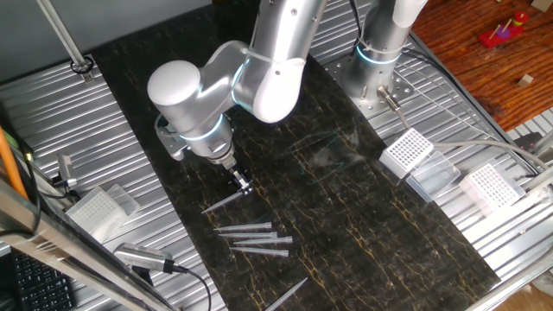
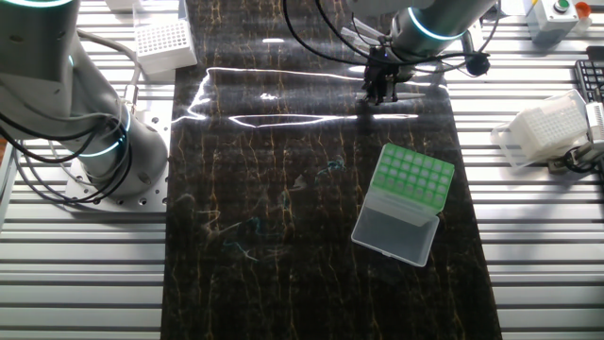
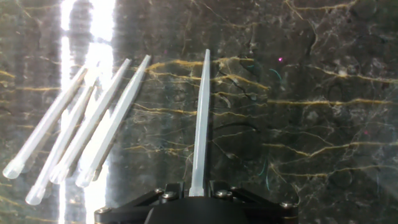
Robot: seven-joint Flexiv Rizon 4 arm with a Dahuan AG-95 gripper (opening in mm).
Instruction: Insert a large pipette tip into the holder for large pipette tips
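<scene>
Gripper [image 3: 198,190] clamped on wide end of one large pipette tip [image 3: 200,118], point aimed straight away from hand, above dark marble mat [image 3: 323,74]. Left of hand: four loose tips [image 3: 81,137] lying on mat, fanned. Farther off: one green holder for large pipette tips [image 2: 412,179], lid open, well apart from hand.

No text, label, brand or number is legible in any view.

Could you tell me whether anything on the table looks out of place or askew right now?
Nothing looks damaged or spilled. The green holder sits at an angle on the dark mat, its lid folded open. Spare tips lie loose in a rough fan, and one large pipette tip is held in the gripper, in line with the tool.
</scene>
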